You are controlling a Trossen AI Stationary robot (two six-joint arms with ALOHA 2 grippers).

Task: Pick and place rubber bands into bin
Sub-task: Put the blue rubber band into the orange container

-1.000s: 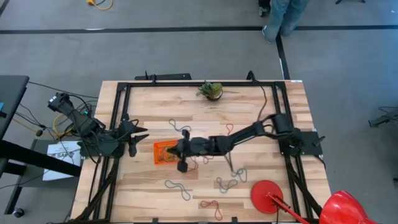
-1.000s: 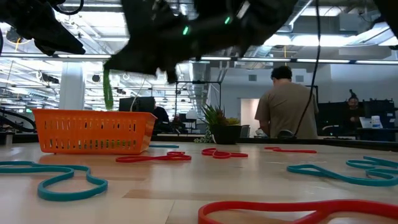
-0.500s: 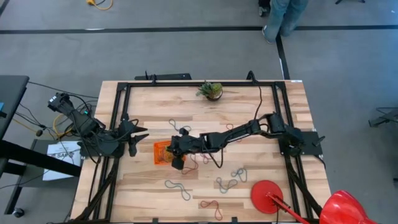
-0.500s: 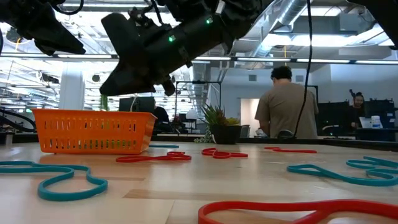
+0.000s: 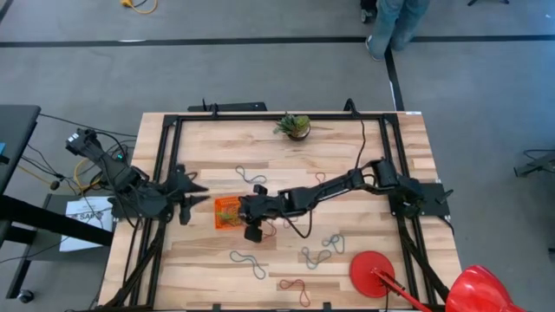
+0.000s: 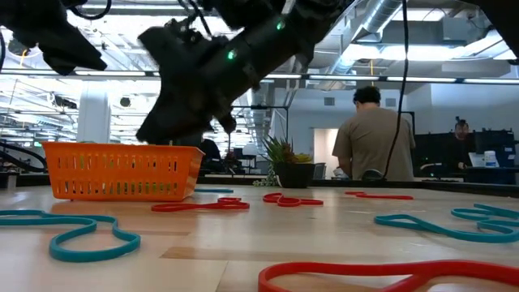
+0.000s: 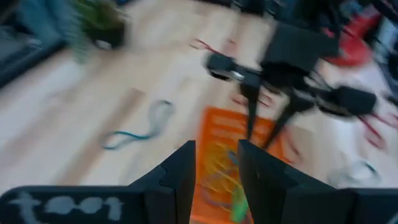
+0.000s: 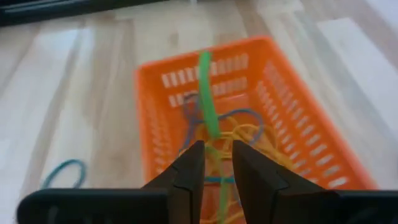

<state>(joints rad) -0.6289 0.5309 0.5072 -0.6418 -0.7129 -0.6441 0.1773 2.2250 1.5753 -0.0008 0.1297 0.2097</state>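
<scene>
Green rubber band (image 8: 207, 99) dangling ahead of right hand (image 8: 215, 155) over bin (image 8: 311, 149), fingers parted.

One camera looks straight down on the worktop (image 5: 347, 147), one level across it, and both close wrist cameras share the bin (image 8: 298, 124).

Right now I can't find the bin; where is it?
High view: the bin sits left of centre, between the left end effector and the right end effector.
</scene>
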